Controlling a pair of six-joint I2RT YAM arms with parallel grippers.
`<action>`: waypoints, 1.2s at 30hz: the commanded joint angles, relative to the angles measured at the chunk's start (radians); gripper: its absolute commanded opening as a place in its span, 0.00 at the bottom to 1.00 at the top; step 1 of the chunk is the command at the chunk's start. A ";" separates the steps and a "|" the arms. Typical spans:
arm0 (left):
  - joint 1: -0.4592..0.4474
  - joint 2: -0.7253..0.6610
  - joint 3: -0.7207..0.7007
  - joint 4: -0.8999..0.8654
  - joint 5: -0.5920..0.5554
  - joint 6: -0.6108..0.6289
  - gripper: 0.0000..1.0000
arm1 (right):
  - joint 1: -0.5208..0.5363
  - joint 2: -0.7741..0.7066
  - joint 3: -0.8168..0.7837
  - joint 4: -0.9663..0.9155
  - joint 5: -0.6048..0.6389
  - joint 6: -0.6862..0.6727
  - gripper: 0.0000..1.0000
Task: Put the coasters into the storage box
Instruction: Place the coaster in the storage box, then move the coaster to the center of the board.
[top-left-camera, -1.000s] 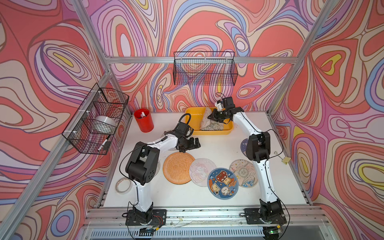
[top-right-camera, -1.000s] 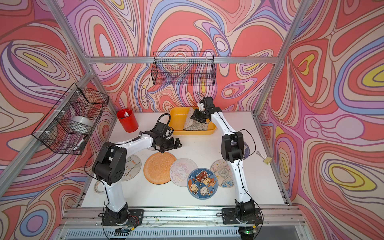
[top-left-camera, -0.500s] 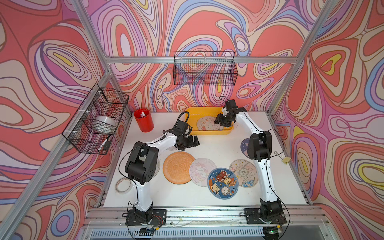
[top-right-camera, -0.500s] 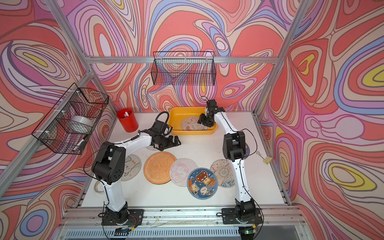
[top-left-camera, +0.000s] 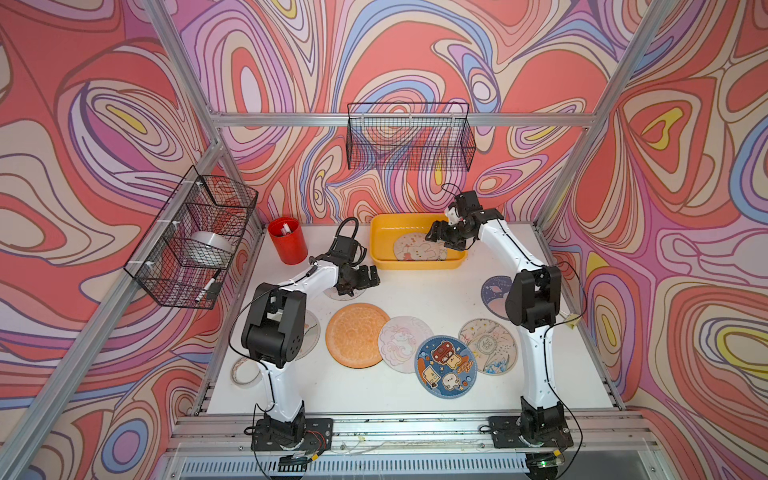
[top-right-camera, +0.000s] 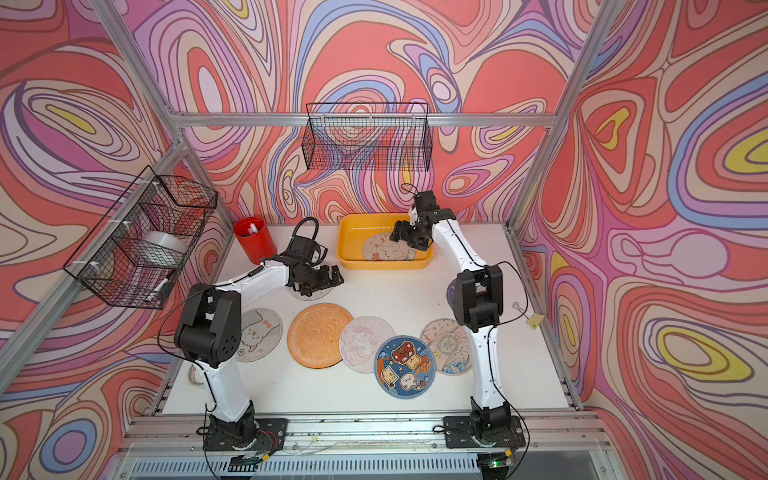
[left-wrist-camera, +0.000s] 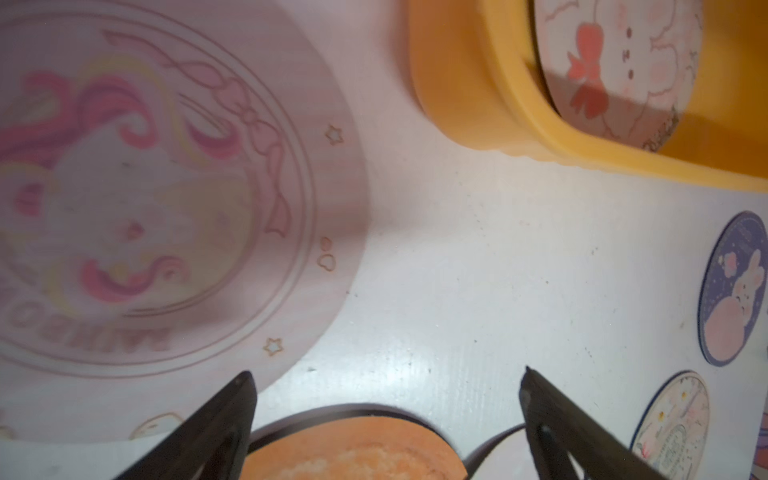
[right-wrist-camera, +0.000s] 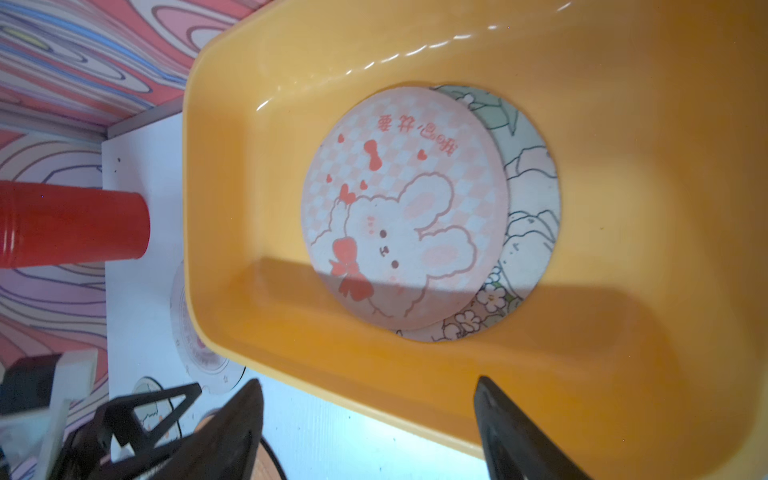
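left gripper (left-wrist-camera: 386, 372) wide open, empty, low at the edge of unicorn coaster (left-wrist-camera: 166, 208) on the table (top-left-camera: 415, 299). best bet: tilt one finger under that rim, pinch lightly. storage box (top-left-camera: 415, 266) holds bunny coaster (right-wrist-camera: 399, 208), lying flat; right gripper (right-wrist-camera: 368, 379) above it, jaws apart, empty.

Two coasters (right-wrist-camera: 403, 208) in storage box (right-wrist-camera: 249, 166), others before it on table (top-left-camera: 415, 291)
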 joint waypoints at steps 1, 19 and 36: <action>0.054 -0.031 0.048 -0.048 -0.083 0.032 1.00 | 0.047 -0.044 -0.067 0.027 -0.044 -0.004 0.83; 0.214 0.342 0.509 -0.159 -0.146 0.163 1.00 | 0.144 -0.153 -0.267 0.115 -0.068 0.038 0.85; 0.218 0.485 0.627 -0.351 -0.019 0.166 1.00 | 0.156 -0.166 -0.288 0.122 -0.057 0.049 0.88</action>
